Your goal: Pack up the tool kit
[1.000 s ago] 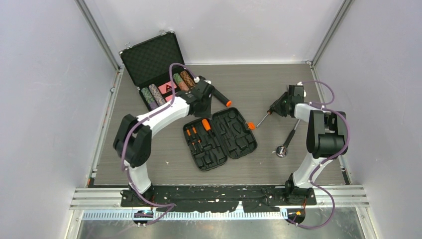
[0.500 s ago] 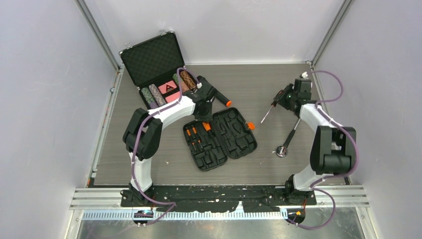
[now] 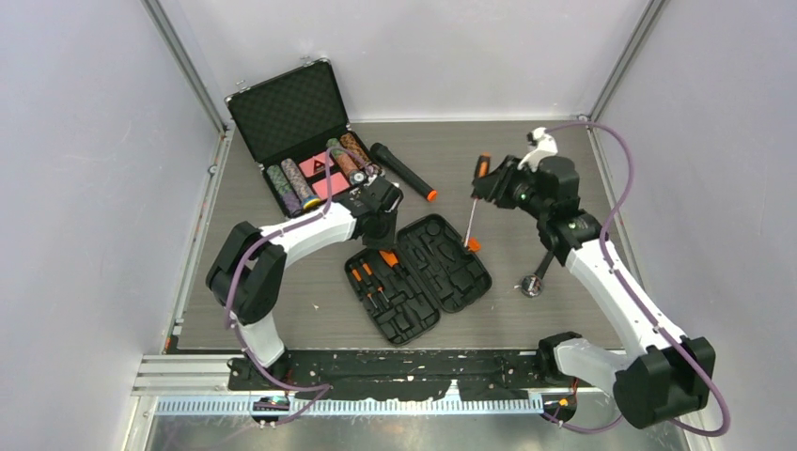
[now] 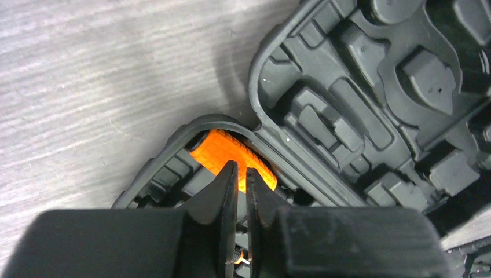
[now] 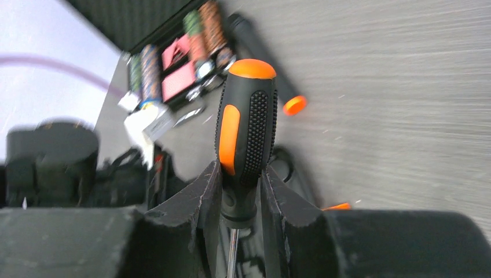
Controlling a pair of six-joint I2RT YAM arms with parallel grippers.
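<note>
The tool kit case lies open on the table, a black clamshell with moulded slots and an orange latch. Small orange-and-black screwdrivers sit in its left half. A stubby orange handle lies at that half's far corner. My left gripper hovers just over this handle, jaws shut with nothing between them; from above it is at the case's far-left corner. My right gripper is shut on a long screwdriver, handle up. Its shaft points down at the case's right edge.
An open metal-edged poker chip case stands at the back left. A black flashlight with an orange tip lies beside it. A ratchet wrench rests on the table right of the tool kit, under my right arm.
My right arm has lifted the screwdriver off the table and carried it left, above the case's right edge. My left gripper has closed and come nearer, over the orange handle.
</note>
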